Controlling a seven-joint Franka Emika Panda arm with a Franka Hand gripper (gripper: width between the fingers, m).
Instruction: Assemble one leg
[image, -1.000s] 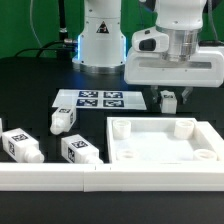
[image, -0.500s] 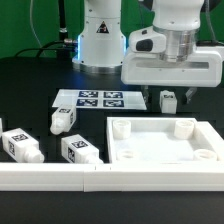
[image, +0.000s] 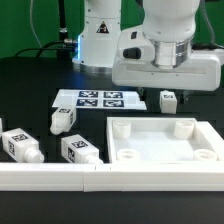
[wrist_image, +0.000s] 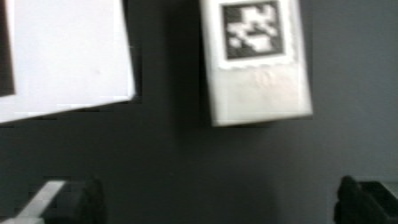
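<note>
A small white leg (image: 168, 100) with a black-and-white tag lies on the black table just behind the white tray (image: 160, 150). My gripper (image: 164, 89) hangs over it, open and empty, not touching it. In the wrist view the same leg (wrist_image: 260, 60) lies ahead of the jaws, and the two dark fingertips (wrist_image: 54, 203) stand wide apart at the picture's edge with nothing between them. Three more legs lie at the exterior view's left: one (image: 64, 120) by the marker board, two (image: 22, 145) (image: 80, 150) near the front.
The marker board (image: 100, 99) lies flat at the leg's left in the exterior view; its corner shows in the wrist view (wrist_image: 63, 55). A white rail (image: 60, 180) runs along the front edge. The robot base (image: 100, 40) stands behind.
The gripper has moved towards the exterior view's left and a little up. The leg under it and the other parts have not moved.
</note>
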